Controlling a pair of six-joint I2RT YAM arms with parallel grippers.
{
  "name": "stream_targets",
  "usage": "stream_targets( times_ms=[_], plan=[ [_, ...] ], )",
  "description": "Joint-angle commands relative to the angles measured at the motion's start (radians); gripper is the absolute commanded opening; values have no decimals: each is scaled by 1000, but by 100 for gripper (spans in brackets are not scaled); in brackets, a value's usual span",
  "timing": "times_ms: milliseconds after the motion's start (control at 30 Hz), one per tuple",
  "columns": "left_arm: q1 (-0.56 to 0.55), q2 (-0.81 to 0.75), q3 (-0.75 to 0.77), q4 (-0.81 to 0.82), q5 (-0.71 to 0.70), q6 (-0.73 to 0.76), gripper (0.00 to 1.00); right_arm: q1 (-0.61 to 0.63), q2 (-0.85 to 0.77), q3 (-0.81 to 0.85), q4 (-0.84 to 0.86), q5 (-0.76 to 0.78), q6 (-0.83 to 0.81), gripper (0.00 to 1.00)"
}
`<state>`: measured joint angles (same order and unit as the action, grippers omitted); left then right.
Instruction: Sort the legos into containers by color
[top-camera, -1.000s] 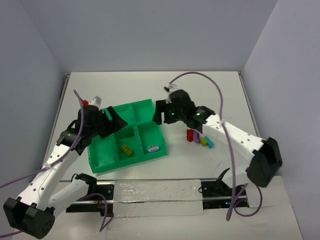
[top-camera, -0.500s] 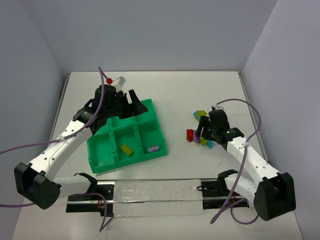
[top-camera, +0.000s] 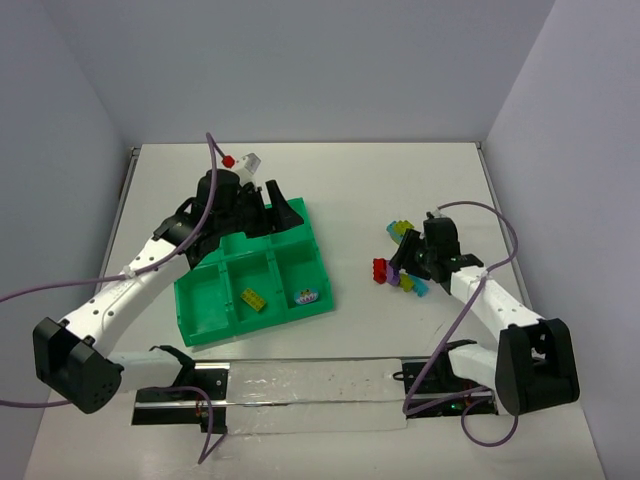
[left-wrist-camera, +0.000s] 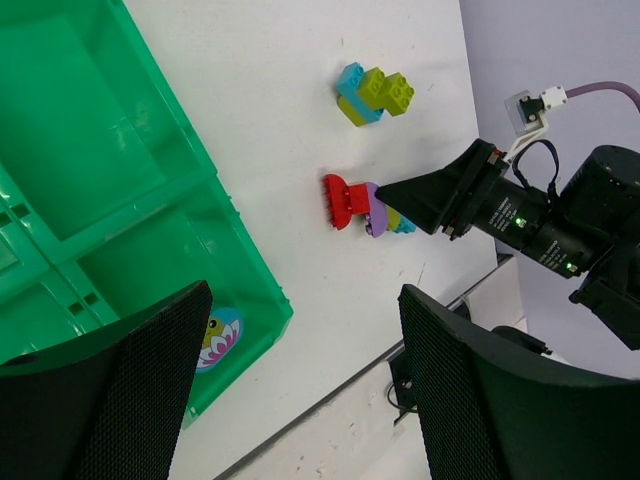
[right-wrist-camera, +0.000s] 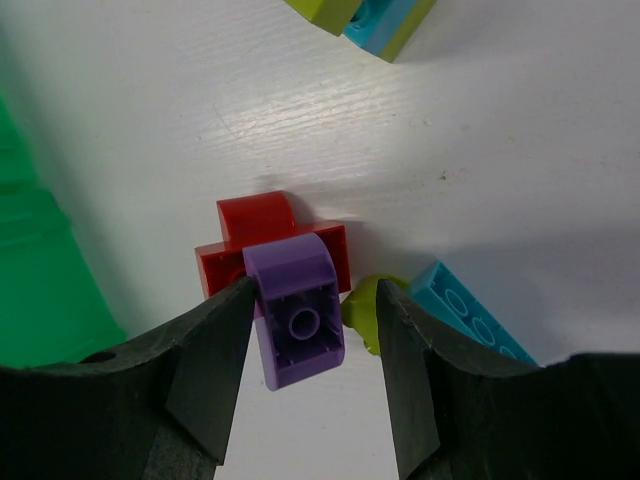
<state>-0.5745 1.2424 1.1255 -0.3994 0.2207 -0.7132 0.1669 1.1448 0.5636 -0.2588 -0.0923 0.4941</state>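
Right wrist view: the right hand (right-wrist-camera: 315, 305) is spread around a purple lego (right-wrist-camera: 297, 320), which lies on the desk (right-wrist-camera: 500, 150) against a red lego (right-wrist-camera: 262, 232). The left hand (left-wrist-camera: 300, 320) is spread wide and holds nothing, over the far end of the green tray (top-camera: 205, 300).

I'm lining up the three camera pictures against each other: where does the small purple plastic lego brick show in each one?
Top external: the small purple plastic lego brick lies right of centre, in the loose cluster on the white table.
Left wrist: just right of centre, a little above the middle.
Right wrist: low centre, large and close.
Shared landmark: the red lego brick, right against the purple one in all three views.
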Motion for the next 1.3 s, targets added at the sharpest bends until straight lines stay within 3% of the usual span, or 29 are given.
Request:
stream_targets(
  times_ms=[0, 367, 533, 800, 1000, 1133, 1267],
  plan=[
    [-10, 24, 49, 45, 3, 14, 83, -7, 30, -3, 100, -78, -5, 58],
    [-24, 63, 52, 64, 5, 6, 83, -7, 100, -23, 201, -216, 7, 58],
    [-35, 86, 71, 61, 0, 4, 83, -7, 124, -33, 254, -301, 22, 51],
    [-51, 94, 77, 51, -14, 3, 82, -7, 194, -34, 313, -372, 32, 61],
    [-66, 94, 85, 47, -21, 3, 82, -7, 213, -50, 326, -370, 29, 57],
    [-71, 101, 94, 44, -26, 4, 82, -9, 222, -47, 337, -379, 33, 44],
    [-83, 105, 112, 30, -34, 8, 82, -7, 225, -40, 348, -403, 42, 20]
  ],
)
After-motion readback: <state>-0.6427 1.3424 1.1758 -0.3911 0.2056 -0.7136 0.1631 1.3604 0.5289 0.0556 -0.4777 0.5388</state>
